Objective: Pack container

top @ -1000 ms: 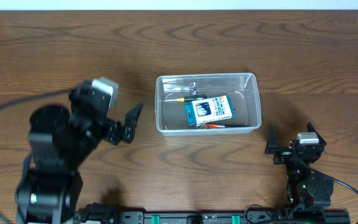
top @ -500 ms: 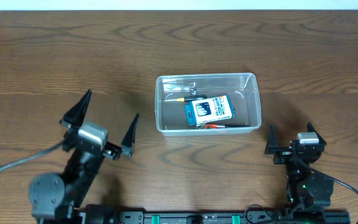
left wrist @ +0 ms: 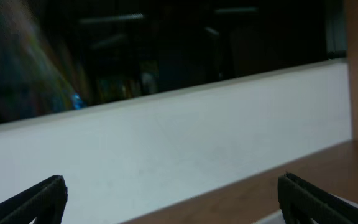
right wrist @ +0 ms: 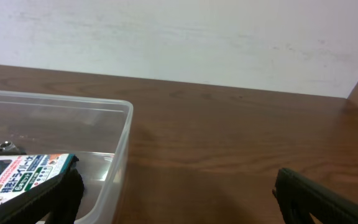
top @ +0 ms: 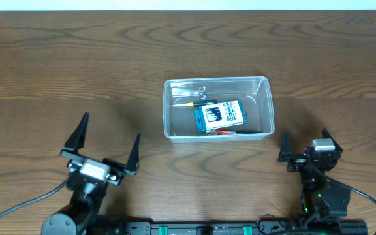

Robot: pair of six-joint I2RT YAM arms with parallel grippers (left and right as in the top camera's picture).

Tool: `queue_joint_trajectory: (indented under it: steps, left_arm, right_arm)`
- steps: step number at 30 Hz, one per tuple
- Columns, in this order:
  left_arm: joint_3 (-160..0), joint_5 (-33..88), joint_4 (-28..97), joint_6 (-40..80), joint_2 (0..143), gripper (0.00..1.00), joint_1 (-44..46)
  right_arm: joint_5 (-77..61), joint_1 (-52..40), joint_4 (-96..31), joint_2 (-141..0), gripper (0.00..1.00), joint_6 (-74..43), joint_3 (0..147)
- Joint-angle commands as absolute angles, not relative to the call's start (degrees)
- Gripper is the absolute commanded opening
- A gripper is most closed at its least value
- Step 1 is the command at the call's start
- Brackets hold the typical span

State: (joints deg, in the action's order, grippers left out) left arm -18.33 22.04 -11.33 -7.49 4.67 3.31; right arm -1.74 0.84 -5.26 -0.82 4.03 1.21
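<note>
a small blue-and-white box [top: 219, 116] lies flat and slightly askew, printed face up. close along its near long side lie thin orange-red pieces [top: 227, 132]; what they are is too small to tell. off the box's far left corner lies a slim yellow-tipped piece [top: 189, 104], with a small shiny metal bit [top: 202, 93] just beyond. a dark wooden table [top: 77, 59] spreads all around the box, and a plain white wall [right wrist: 179, 37] rises behind it.

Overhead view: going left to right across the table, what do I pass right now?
left gripper → container → right gripper
</note>
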Motion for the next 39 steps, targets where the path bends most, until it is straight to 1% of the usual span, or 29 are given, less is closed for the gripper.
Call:
queue_joint_trajectory:
  steps: [1,7,12,16,26,31,39]
  left_arm:
    - [-18.09,20.40,-13.15,-7.27,1.98,0.98,2.46]
    - [-17.74,20.01,-15.35,-8.05,0.12,0.98,2.37]
    - [-15.59,19.97,-24.05,-8.69,0.12,0.98,2.37]
    - [-12.95,19.99,-29.19,-12.43,0.12,0.98,2.37]
    - [-3.36,19.81,-35.27,-21.41,0.10,0.98,1.65]
    - [-0.19,19.86,-35.20,-21.39,0.10,0.98,0.97]
    - [-0.21,19.84,-27.55,-21.39,0.10,0.98,-0.60]
  right_arm:
    - [-1.96,0.34,-5.13,-0.32,0.99,4.78,0.82]
    - [-1.96,0.34,-5.13,-0.32,0.99,4.78,0.82]
    - [-1.96,0.34,-5.13,-0.32,0.99,4.78,0.82]
    - [-1.96,0.34,-5.13,-0.32,0.99,4.78,0.82]
    - [-1.96,0.34,-5.13,-0.32,0.99,4.78,0.82]
    - [-1.96,0.34,-5.13,-0.32,0.99,4.78,0.82]
    - [-1.96,0.34,-5.13,-0.32,0.99,4.78,0.82]
